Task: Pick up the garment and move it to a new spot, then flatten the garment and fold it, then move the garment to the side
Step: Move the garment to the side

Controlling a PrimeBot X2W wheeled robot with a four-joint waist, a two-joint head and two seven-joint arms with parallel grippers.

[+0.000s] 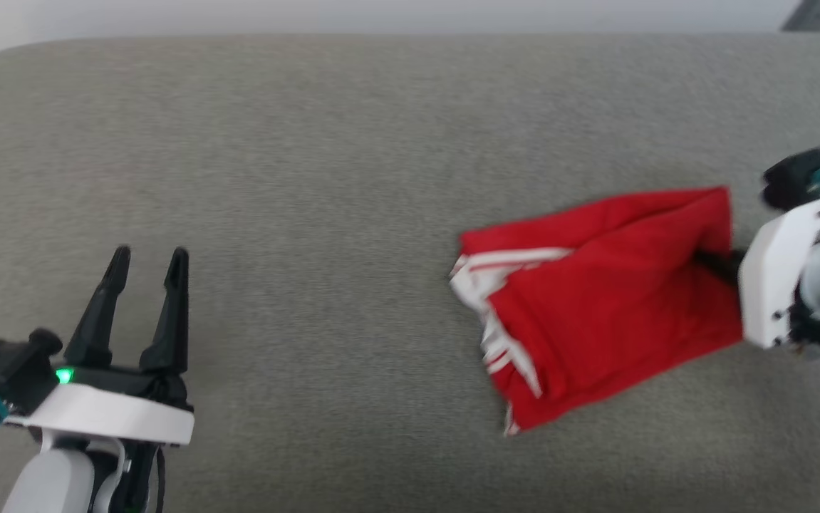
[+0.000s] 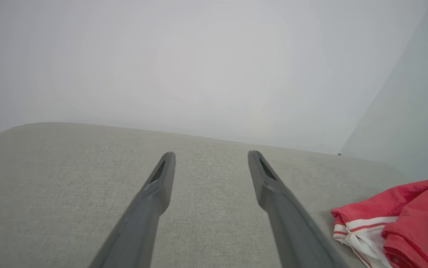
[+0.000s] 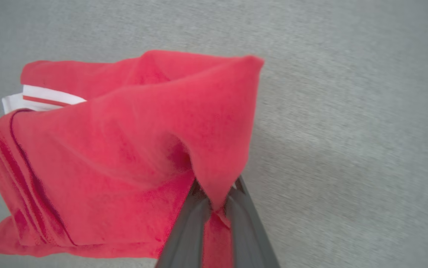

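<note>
I have the right gripper [image 3: 217, 199] clamped on the garment [image 1: 609, 299]. In the right wrist view its two dark fingers [image 3: 189, 223] are pressed together with a fold of red cloth pinched between them. In the head view that gripper comes in from the right edge, its fingers buried in the garment's right side.

The garment is on the right part of the grey upholstered surface [image 1: 324, 142], roughly midway between near and far. It is a loose, doubled-over bundle, with the white trim and striped hems turned to the left. The pinched edge is raised. The rest seems to rest on the surface, though I can't be sure how much of it touches.

My left gripper [image 1: 150, 258] hovers at the near left, well apart from the garment, fingers spread wide and holding nothing.

As for progress, I judge a carrying step is in hand. The bundle is rumpled, but folded into a compact shape, so I take this for the last move, to the side. If so, flattening and folding are done, and only setting it aside is left, with the right gripper alone.
</note>
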